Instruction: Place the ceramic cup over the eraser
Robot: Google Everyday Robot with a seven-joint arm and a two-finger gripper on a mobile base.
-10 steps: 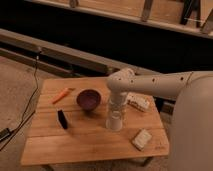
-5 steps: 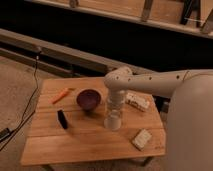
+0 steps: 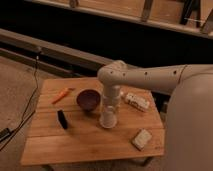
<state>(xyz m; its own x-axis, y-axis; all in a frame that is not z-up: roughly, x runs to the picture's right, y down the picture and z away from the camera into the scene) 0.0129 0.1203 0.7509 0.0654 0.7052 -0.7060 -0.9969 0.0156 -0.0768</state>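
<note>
The white ceramic cup (image 3: 108,120) stands mouth-down near the middle of the wooden table (image 3: 90,145), right of the dark bowl. My gripper (image 3: 109,108) comes down from the arm straight over the cup and closely surrounds its upper part. The black eraser (image 3: 62,119) lies on the table to the left of the cup, about a hand's width away, apart from it.
A dark purple-brown bowl (image 3: 88,98) sits just left of the gripper. An orange stick (image 3: 60,95) lies at the back left. A whitish bottle (image 3: 136,101) lies behind right, and a whitish block (image 3: 141,139) at the front right near the edge.
The arm and gripper with the cup have shifted slightly left, toward the bowl. The eraser and other objects have not moved.
</note>
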